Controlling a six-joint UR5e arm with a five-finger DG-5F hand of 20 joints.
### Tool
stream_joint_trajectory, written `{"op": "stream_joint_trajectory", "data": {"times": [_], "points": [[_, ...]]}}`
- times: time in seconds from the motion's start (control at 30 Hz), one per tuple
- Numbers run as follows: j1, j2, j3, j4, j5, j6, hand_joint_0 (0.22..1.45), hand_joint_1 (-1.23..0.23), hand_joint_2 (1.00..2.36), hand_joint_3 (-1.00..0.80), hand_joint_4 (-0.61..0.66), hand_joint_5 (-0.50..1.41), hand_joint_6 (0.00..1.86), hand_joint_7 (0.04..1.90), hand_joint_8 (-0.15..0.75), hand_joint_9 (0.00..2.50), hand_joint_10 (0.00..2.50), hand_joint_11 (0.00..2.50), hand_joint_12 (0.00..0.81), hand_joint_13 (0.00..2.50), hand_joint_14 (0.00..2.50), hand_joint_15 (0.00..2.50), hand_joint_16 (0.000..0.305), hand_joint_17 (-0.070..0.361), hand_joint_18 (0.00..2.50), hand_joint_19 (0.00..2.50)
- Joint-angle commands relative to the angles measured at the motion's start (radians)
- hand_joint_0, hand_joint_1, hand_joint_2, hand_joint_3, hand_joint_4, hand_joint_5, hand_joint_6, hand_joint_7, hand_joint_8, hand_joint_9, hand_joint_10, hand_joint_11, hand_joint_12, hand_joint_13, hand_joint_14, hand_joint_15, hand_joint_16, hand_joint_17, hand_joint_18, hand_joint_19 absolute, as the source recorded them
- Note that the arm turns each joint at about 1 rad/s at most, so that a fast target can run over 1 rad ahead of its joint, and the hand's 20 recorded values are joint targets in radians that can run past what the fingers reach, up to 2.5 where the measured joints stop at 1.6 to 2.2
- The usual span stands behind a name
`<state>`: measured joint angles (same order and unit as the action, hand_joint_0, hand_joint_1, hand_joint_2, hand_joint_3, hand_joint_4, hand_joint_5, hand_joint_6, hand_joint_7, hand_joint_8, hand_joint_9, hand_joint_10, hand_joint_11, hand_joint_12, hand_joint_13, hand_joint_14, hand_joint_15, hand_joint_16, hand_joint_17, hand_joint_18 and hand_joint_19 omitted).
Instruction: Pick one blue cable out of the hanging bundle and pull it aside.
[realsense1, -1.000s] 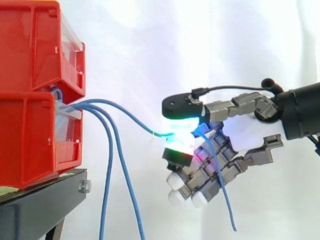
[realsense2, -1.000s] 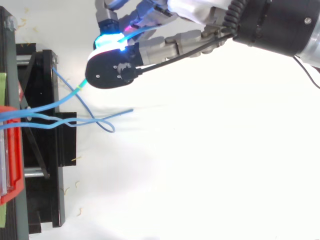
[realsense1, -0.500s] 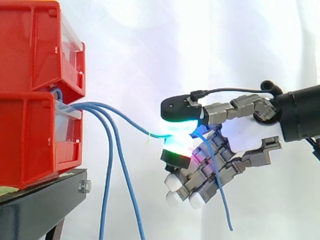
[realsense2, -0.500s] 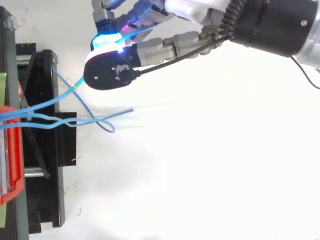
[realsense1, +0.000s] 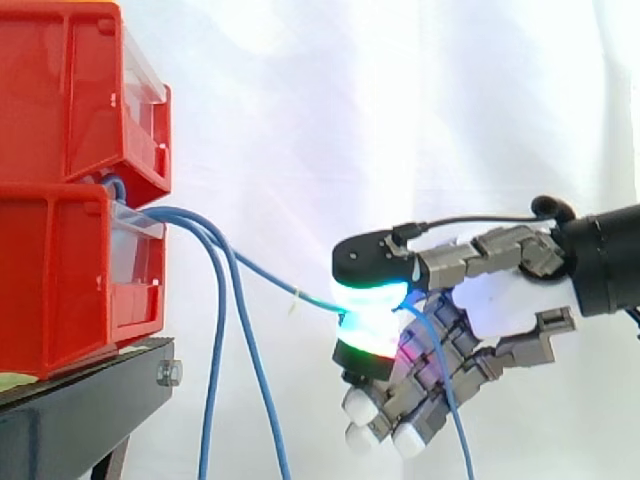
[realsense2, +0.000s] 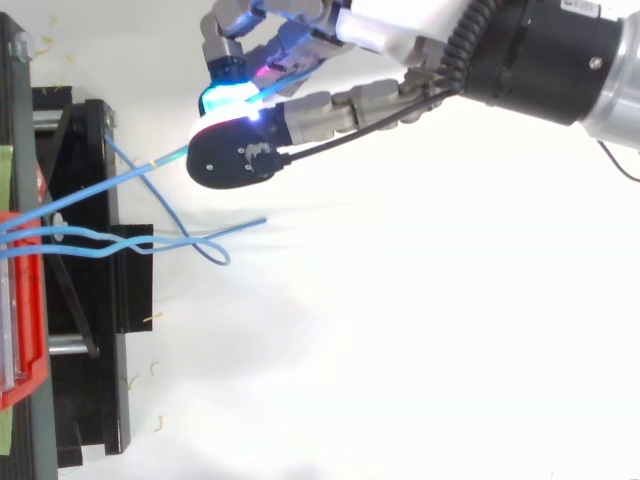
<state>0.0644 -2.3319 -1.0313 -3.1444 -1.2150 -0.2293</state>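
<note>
Hand (realsense1: 470, 262): clamped on the cable (realsense1: 270, 273) between glowing pads (realsense1: 372, 298).
Cable: ran from the lower bin (realsense1: 60, 280) to the hand, tail hanging below it.
Bundle (realsense1: 215, 340): hung near the bin, apart from the hand.

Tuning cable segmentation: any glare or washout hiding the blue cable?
Side view: the pads' glow washes out the blue cable where the hand pinches it; the hanging cables read cleanly against the bright curtain. Top view: same glow at the pinch; elsewhere no glare on it.
</note>
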Motion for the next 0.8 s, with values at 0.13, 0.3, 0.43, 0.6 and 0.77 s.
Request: {"op": "stream_joint_trajectory", "data": {"times": [0.13,0.3,0.43,0.6,0.77], "points": [[0.003,0.000,-0.082,0.168,0.002,-0.001,0.65,-0.81,1.00,0.11,0.31,-0.15,0.90,1.54,0.359,0.83,0.01,0.63,0.455,0.65,0.01,0.37,0.062,0.139,0.62,0.51],[0.005,0.000,-0.115,0.267,0.000,0.001,0.65,-0.81,1.00,0.11,0.31,-0.15,0.90,1.54,0.358,0.83,0.01,0.63,0.454,0.65,0.01,0.37,0.062,0.138,0.62,0.51],[0.006,0.000,-0.119,0.311,0.000,0.001,0.65,-0.81,1.00,0.11,0.31,-0.15,0.90,1.54,0.357,0.83,0.01,0.63,0.455,0.65,0.01,0.38,0.061,0.138,0.62,0.51],[0.006,-0.001,-0.121,0.316,0.002,-0.002,0.65,-0.81,1.00,0.11,0.31,-0.15,0.90,1.54,0.357,0.83,0.01,0.63,0.454,0.65,0.01,0.38,0.062,0.139,0.62,0.51],[0.008,-0.001,-0.121,0.311,0.003,-0.004,0.65,-0.81,1.00,0.11,0.31,-0.15,0.90,1.54,0.357,0.83,0.01,0.63,0.454,0.65,0.01,0.38,0.062,0.138,0.62,0.51]]}}
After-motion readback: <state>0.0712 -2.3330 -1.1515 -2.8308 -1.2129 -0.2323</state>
